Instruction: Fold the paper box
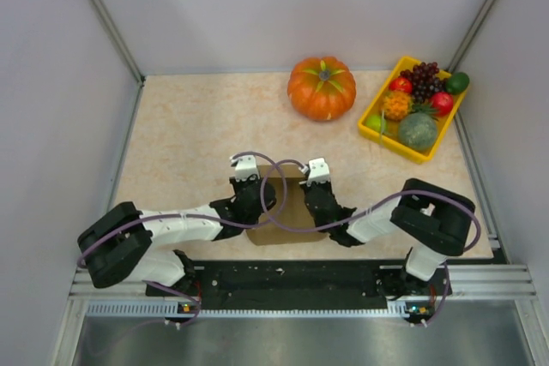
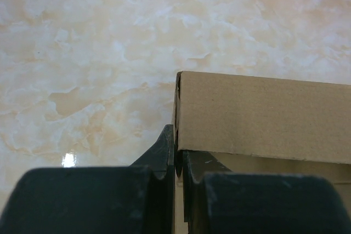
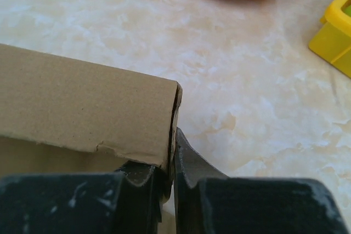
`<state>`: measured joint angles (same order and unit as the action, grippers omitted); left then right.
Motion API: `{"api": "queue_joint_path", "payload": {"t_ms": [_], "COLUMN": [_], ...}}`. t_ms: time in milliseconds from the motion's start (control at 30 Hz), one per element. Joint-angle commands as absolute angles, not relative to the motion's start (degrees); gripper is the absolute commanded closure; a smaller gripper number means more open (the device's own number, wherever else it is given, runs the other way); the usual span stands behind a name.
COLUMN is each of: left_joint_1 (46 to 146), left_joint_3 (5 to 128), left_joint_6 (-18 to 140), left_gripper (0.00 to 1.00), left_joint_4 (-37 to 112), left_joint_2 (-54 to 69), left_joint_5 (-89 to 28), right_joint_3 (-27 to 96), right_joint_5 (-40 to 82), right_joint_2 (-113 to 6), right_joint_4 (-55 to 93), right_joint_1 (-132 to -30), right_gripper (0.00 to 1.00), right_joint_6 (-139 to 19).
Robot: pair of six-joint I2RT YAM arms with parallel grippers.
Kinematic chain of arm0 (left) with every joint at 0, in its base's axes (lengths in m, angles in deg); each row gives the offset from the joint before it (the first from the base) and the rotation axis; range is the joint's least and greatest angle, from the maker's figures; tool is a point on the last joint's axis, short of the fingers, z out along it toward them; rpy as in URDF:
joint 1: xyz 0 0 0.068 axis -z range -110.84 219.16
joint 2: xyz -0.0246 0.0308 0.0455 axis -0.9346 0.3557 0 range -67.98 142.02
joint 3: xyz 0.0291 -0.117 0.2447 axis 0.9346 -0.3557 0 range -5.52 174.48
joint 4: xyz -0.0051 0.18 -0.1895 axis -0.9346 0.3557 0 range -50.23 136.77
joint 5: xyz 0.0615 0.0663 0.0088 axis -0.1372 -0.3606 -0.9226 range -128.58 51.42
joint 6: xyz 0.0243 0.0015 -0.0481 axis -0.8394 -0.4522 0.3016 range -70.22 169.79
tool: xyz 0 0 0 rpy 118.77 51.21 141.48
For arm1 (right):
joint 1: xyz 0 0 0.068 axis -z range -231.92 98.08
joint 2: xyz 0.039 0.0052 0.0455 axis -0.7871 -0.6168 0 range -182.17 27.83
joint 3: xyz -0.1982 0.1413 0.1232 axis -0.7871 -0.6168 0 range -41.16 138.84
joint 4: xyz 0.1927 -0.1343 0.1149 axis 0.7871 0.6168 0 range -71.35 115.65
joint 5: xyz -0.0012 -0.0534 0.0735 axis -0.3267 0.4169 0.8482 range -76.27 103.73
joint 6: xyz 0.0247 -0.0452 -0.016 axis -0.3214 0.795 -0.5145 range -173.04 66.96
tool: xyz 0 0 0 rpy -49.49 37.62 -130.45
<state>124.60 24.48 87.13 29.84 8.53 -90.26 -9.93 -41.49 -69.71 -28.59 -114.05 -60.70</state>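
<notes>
1. The plain brown cardboard paper box (image 1: 298, 210) is sitting on the beige marbled desk (image 1: 189, 126) near its front edge, between the two arms.
2. The left gripper (image 2: 175, 146) is pinching the box's left wall, its jaws nearly meeting.
3. The right gripper (image 3: 171, 152) is clamping the right wall just as narrowly.
4. The orange pumpkin (image 1: 322, 87) and the yellow plastic fruit tray (image 1: 390, 142) are standing well apart from the box, at the back.

1 camera hangs overhead at the near edge, looking down on the whole beige marbled tabletop (image 1: 189, 126). 2 wrist cameras sit low and close, facing the far side; both catch the plain brown cardboard box (image 2: 263, 116), from opposite ends.
</notes>
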Motion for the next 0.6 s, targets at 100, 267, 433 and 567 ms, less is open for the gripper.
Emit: {"api": "queue_joint_path", "payload": {"t_ms": [100,267,433,567], "left_joint_1": [125.06,125.06,125.15,125.15], "left_joint_3": [24.11,24.19,25.16,27.35], "left_joint_6": [87.58,87.75,88.80,90.39], "left_gripper": [1.00,1.00,1.00,1.00], "left_joint_4": [26.06,25.54,25.97,28.26], "left_joint_2": [4.88,4.88,6.19,8.39], "left_joint_5": [-90.61,-90.35,-91.31,-93.42], "right_joint_3": [-17.51,-14.10,2.14,15.43], "right_joint_5": [-23.61,-27.90,-60.78,-61.49], "right_joint_2": [-59.80,-64.18,-74.54,-78.43], "right_joint_4": [-31.36,-31.63,-9.39,22.08], "right_joint_1": [-108.35,-108.87,-114.13,-116.16], "right_gripper": [0.86,1.00,1.00,1.00], "right_joint_6": [-58.50,-58.31,-74.90,-96.91]}}
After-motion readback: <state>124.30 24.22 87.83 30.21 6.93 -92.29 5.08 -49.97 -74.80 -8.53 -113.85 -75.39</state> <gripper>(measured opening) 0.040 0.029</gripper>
